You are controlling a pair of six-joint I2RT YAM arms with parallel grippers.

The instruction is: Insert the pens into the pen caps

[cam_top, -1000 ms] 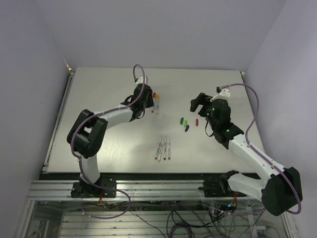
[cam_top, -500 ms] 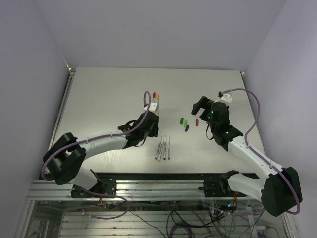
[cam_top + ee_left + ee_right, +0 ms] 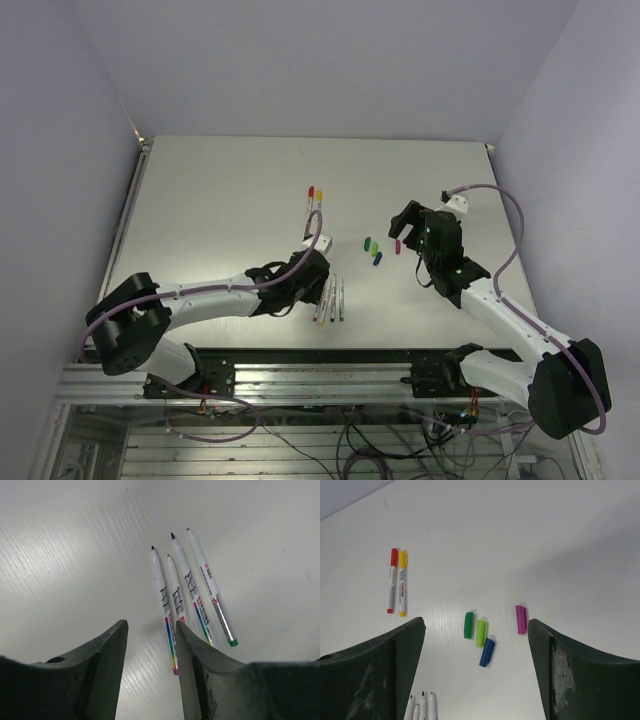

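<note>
Uncapped pens point(image 3: 186, 592): your landmark; four lie side by side, nearest the bases.
Left gripper point(image 3: 151, 625): just left of those pens, fingers spread, holding nothing.
Loose caps point(image 3: 480, 632): beyond the pens, rightward; green, lime and blue clustered, magenta apart.
Right gripper point(image 3: 476, 621): by those caps, fingers wide apart, empty.
Capped pens point(image 3: 396, 582): farthest beyond; you see red and yellow paired.

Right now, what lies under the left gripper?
Between the open fingers of the left gripper, the wrist view shows bare table and the end of one of four uncapped pens. One finger covers two other pens' ends. Anything beneath the finger bodies is hidden.
</note>
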